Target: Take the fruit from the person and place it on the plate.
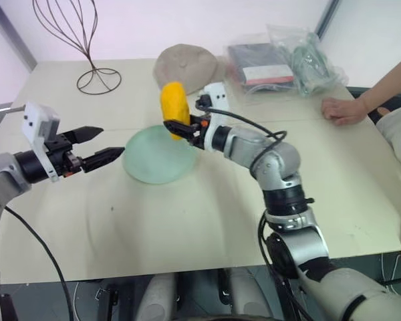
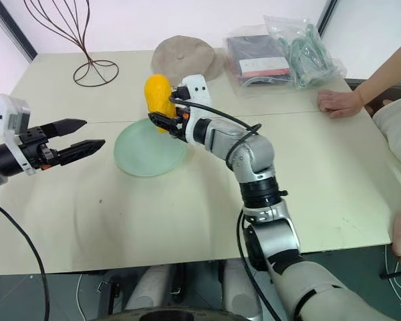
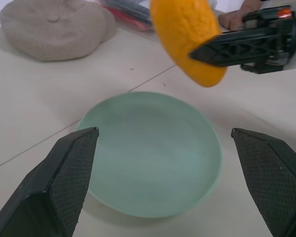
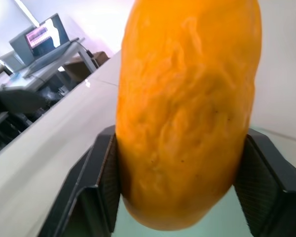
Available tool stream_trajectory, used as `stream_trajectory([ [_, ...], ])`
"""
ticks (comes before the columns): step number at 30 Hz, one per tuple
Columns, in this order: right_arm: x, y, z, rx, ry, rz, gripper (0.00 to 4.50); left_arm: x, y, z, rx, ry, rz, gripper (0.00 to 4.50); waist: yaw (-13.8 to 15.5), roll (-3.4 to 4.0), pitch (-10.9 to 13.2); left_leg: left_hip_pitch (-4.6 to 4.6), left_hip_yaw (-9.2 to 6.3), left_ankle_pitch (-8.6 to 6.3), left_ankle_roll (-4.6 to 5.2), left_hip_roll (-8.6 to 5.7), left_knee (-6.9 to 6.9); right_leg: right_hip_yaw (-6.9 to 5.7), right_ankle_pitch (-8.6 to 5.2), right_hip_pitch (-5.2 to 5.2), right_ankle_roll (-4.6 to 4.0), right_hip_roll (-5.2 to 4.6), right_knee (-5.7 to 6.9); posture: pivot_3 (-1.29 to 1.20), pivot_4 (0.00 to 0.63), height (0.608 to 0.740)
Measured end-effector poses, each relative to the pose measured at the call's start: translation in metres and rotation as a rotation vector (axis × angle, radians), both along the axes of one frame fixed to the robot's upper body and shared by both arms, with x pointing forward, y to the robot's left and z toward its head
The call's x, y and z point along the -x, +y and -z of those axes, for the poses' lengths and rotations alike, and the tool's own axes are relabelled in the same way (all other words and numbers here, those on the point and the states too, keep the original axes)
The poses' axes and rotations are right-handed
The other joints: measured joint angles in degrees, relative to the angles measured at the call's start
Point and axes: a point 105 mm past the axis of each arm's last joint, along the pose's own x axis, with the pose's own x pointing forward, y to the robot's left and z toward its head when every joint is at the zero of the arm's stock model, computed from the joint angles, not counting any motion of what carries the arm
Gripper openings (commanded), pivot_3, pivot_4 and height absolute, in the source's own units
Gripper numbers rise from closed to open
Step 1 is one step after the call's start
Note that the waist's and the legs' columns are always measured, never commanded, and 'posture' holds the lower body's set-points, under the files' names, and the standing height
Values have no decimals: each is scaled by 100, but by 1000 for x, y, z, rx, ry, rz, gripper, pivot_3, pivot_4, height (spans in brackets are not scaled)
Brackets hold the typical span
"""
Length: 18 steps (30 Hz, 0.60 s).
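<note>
Clamped between the right gripper's (image 1: 177,127) black fingers (image 4: 101,177): the fruit (image 1: 174,105), pinched by its lower half and carried upright, so that the bulk stands clear above the grip. Held over the far edge of the plate (image 1: 158,155), not yet touching it, presumably to be lowered onto the pale green surface and let go. Off to the left side of the plate, the left gripper (image 1: 97,147), its fingers spread wide around nothing, pointed at the plate's rim and kept apart from it, probably just out of the way. Resting flat on the table (image 1: 187,227) at the far right, well away from the plate, the person's hand (image 1: 344,110), emptied of the fruit. Beyond the plate, a beige cap (image 1: 187,65), a wire stand (image 1: 93,47) and bagged items (image 1: 281,63), none in the path.
</note>
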Motion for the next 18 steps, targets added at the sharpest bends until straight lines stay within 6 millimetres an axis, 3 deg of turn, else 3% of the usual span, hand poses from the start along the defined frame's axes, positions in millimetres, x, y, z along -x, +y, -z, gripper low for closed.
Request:
stream_trajectory([
  [7,-8,14,28,36,102,35,2444,5,1,1,-8,11,-16,4500,-26,2,1,0,0,1,-2,0,-7,0,-1,-4,-2,1,0,0,150,740],
  [9,-4,22,34,67,90,18,2444,6,0,1,-13,11,-17,4500,-47,2,1,0,-1,1,-3,0,-8,-1,-2,-4,-5,1,0,0,150,740],
  [14,12,32,70,161,123,-40,2444,8,2,-2,-7,7,-24,4500,-117,1,1,0,-2,1,-3,-1,-9,-2,-3,-3,-5,0,0,0,150,740],
  [18,18,34,81,219,116,-69,2444,9,2,-3,-15,6,-26,4500,-137,2,1,0,-3,2,-4,-1,-11,-3,-3,-5,-6,3,2,0,150,740],
])
